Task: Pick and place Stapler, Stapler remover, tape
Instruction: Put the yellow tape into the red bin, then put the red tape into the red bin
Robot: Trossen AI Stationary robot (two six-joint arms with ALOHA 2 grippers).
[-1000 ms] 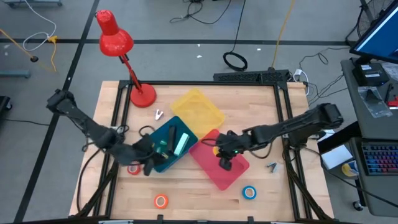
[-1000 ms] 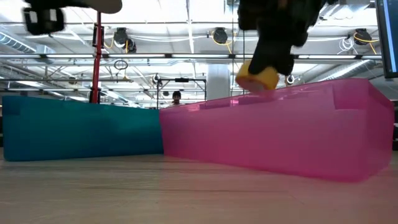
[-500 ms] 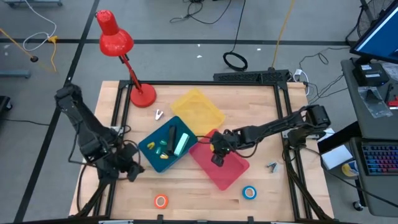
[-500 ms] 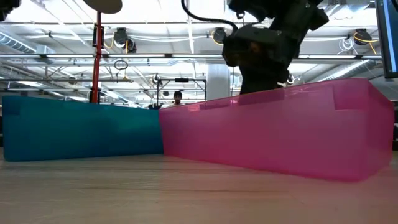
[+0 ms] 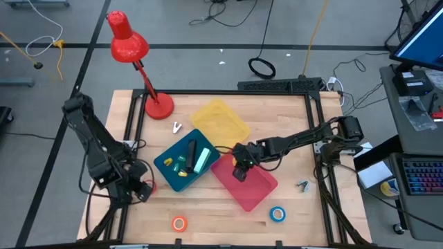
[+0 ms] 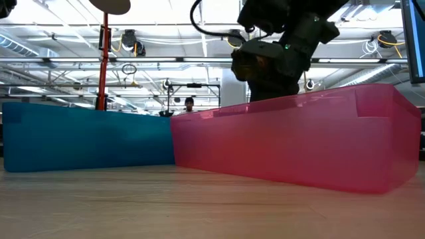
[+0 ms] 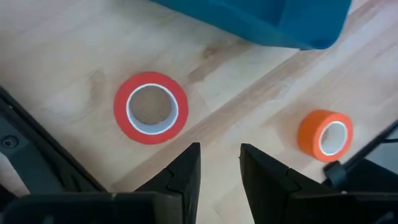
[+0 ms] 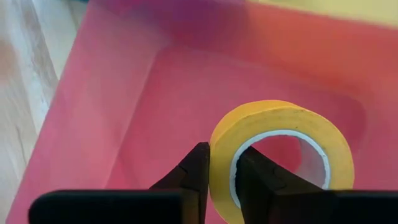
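My right gripper (image 8: pixel 222 158) is shut on a yellow tape roll (image 8: pixel 280 118) down inside the pink tray (image 5: pixel 257 192). My left gripper (image 7: pixel 219 155) hovers open over bare table near the table's left near corner. A red tape roll (image 7: pixel 151 107) lies flat just ahead of its fingers and an orange roll (image 7: pixel 325 134) lies to one side. A blue roll (image 5: pixel 277 214) lies flat near the pink tray's near corner. The teal tray (image 5: pixel 181 162) holds a black and a green stapler-like item. In the low view the pink wall (image 6: pixel 299 133) hides the yellow roll. My right gripper pinches the yellow roll's wall (image 8: pixel 221 138), one finger (image 8: pixel 198 168) outside the ring and the other inside its hole. It comes from above, slanting down into the pink tray. The roll stands tilted on edge; whether it touches the tray floor I cannot tell.
A yellow tray (image 5: pixel 220 121) sits behind the teal and pink ones. A red desk lamp (image 5: pixel 149 97) stands at the far left corner. A small metal item (image 5: pixel 176 127) lies near the lamp base, and another (image 5: pixel 302 185) right of the pink tray. Open wood lies along the near edge.
My right gripper has come down with the yellow roll from above the pink tray's rim to inside the tray, shifting slightly left. My left gripper has pulled away from the teal tray toward the table's left near corner and now hangs over the red roll.
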